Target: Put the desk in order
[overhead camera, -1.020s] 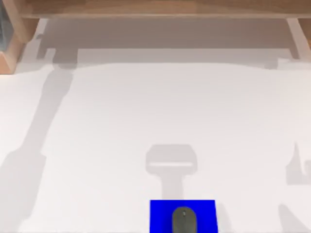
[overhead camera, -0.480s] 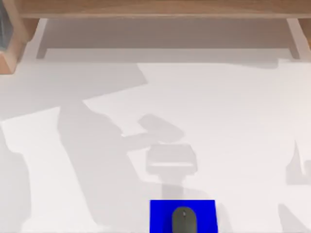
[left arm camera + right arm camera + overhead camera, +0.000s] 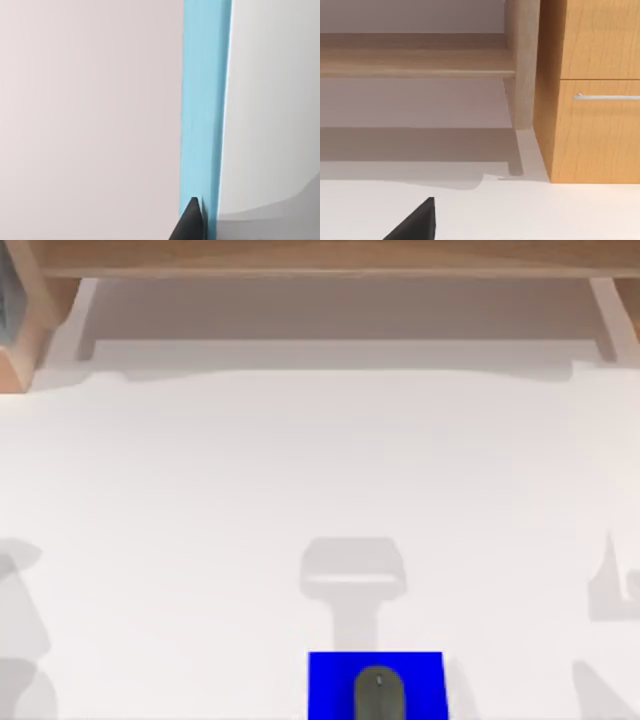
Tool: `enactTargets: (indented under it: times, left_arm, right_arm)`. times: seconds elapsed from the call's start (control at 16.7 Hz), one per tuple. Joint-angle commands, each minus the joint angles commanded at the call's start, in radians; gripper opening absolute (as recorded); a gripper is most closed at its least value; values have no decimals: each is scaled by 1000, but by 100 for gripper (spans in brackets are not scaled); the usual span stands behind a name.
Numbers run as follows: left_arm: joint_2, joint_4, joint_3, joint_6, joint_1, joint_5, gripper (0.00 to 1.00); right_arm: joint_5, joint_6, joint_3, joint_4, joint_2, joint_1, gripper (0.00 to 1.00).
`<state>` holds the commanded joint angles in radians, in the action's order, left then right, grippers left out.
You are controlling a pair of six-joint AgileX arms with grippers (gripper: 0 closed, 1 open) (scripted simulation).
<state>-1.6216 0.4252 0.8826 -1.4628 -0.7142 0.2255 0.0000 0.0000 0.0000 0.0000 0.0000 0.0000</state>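
On the white counter [image 3: 300,460], which spreads across the whole top view below its wooden shelf [image 3: 320,258], I count one blue pad [image 3: 330,680] and one dark mouse [image 3: 378,695] sitting on it. That part looks tidy. I cannot tell what is left, or whether either gripper is open or closed.

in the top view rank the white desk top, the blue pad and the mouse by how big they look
1. The desk, by far the largest.
2. The blue pad, cut off at the picture's lower edge.
3. The dark mouse lying on the pad, smallest.
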Motion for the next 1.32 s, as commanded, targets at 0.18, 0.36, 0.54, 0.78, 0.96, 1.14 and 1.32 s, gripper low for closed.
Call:
enactTargets:
  times: [0.18, 0.36, 0.54, 0.78, 0.96, 1.14, 1.32]
  left_arm:
    - [-77, 73, -22, -117, 21, 103, 0]
    - [-162, 147, 2, -201, 92, 197, 0]
    - [-236, 203, 35, -253, 166, 268, 0]
    - [-280, 227, 51, -274, 210, 305, 0]
    - [-280, 227, 51, -274, 210, 305, 0]
    - [-280, 226, 50, -275, 208, 303, 0]
    - [-315, 223, 94, -271, 223, 290, 0]
  right_arm:
    - [0, 0, 0, 0, 0, 0, 100]
    - [0, 0, 0, 0, 0, 0, 100]
    - [0, 0, 0, 0, 0, 0, 100]
    - [0, 0, 0, 0, 0, 0, 100]
    - [0, 0, 0, 0, 0, 0, 100]
    - [0, 0, 0, 0, 0, 0, 100]
    - [0, 0, 0, 0, 0, 0, 100]
